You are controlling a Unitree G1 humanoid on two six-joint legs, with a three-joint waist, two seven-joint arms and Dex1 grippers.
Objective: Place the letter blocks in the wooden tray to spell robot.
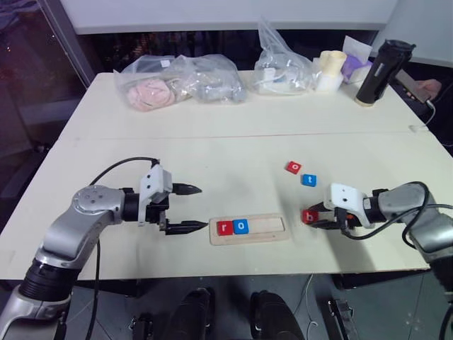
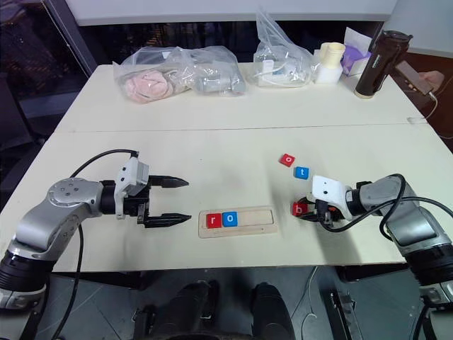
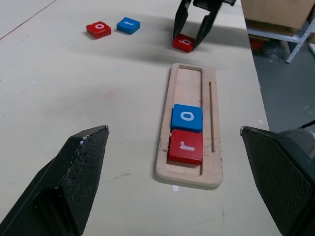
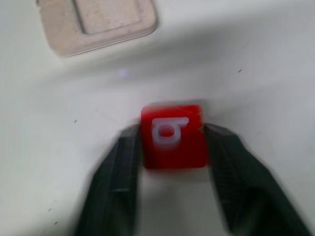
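Observation:
The wooden tray (image 1: 249, 229) lies near the table's front edge and holds a red r block (image 1: 224, 227) and a blue o block (image 1: 241, 227) at its left end. Just right of the tray, my right gripper (image 1: 313, 217) is shut on the red b block (image 4: 172, 136), which rests on the table. A red o block (image 1: 293, 167) and a blue t block (image 1: 308, 180) lie farther back. My left gripper (image 1: 195, 207) hovers open just left of the tray, its fingers (image 3: 78, 177) spread wide and empty.
At the table's (image 1: 212, 142) far edge sit clear bags (image 1: 180, 81) of items, another bag (image 1: 283, 67), a cream cup (image 1: 330, 69) and a dark bottle (image 1: 382, 71). A person's hand (image 1: 429, 88) shows at the far right.

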